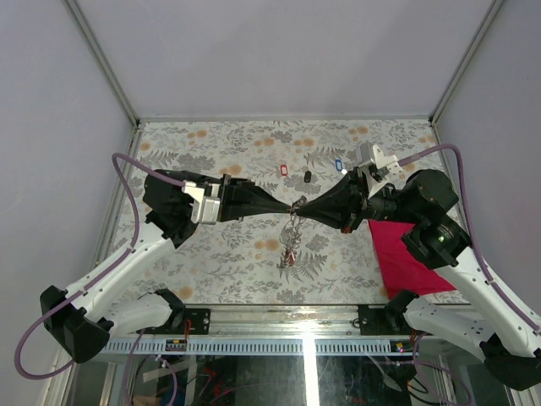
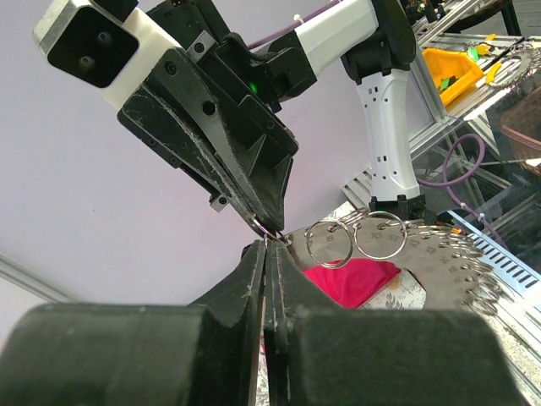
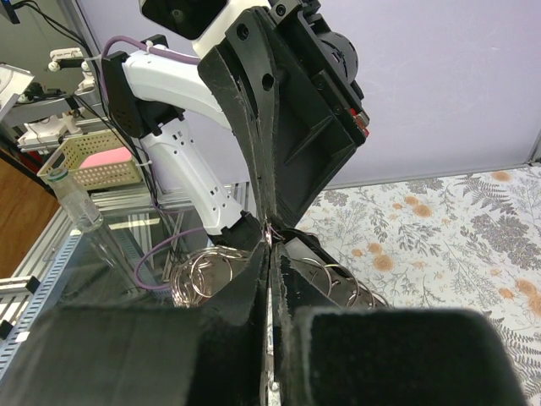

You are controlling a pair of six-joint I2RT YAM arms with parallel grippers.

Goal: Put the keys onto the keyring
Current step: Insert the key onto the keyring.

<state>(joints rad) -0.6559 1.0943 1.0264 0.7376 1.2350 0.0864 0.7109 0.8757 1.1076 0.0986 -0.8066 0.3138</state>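
At frame centre the left gripper [image 1: 286, 207] and right gripper [image 1: 308, 205] meet tip to tip, both pinched shut, apparently on the dangling keyring [image 1: 291, 235].

"Where is the keyring [image 1: 292, 227]?"
"It hangs in the middle, between the left gripper [image 1: 288, 207] and the right gripper [image 1: 305, 205], over the table [image 1: 211, 144]."
"And the keys [image 1: 284, 170]?"
"Three lie behind it. The cloth [image 1: 406, 254] lies right."

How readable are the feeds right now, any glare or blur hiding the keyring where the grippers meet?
Top external: even light, a glare streak on the near rail, the keyring small but visible. Left wrist: left gripper's fingers dark and soft, rings beyond sharp. Right wrist: right gripper's fingers equally dark and blurred, rings glinting but readable.
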